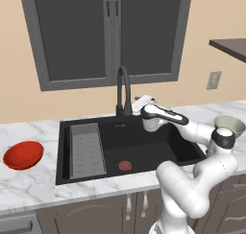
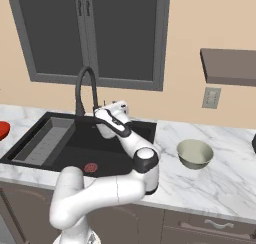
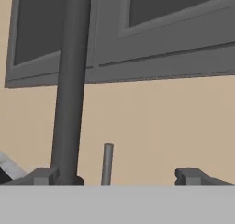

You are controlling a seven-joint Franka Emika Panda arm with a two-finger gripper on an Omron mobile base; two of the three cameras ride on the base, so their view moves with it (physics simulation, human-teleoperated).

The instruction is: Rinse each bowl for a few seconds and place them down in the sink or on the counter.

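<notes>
Counter [image 1: 29, 185], white marble with grey veins, runs the full width and is cut off at both side edges of the base views. Sink [image 1: 187, 149], black, set into it; grey ribbed tray insert [image 1: 86, 149] at its left end, red drain [image 1: 125, 165] on the basin floor, the near right corner hidden behind the arm. Black arched tap [image 1: 123, 91] rises from the back rim; in the hand view its column [image 3: 69, 94] fills the left, close up, with a thin grey lever [image 3: 107, 165] just beside it. Grey-beige bowl [image 2: 195, 154] upright on the counter right of the sink; in the left base view partly hidden by the arm's elbow. Red bowl [image 1: 23, 155] on the counter left of the sink, cut off at the right base view's edge. Gripper [image 3: 117, 176] beside the tap base, fingers spread wide, holding nothing.
</notes>
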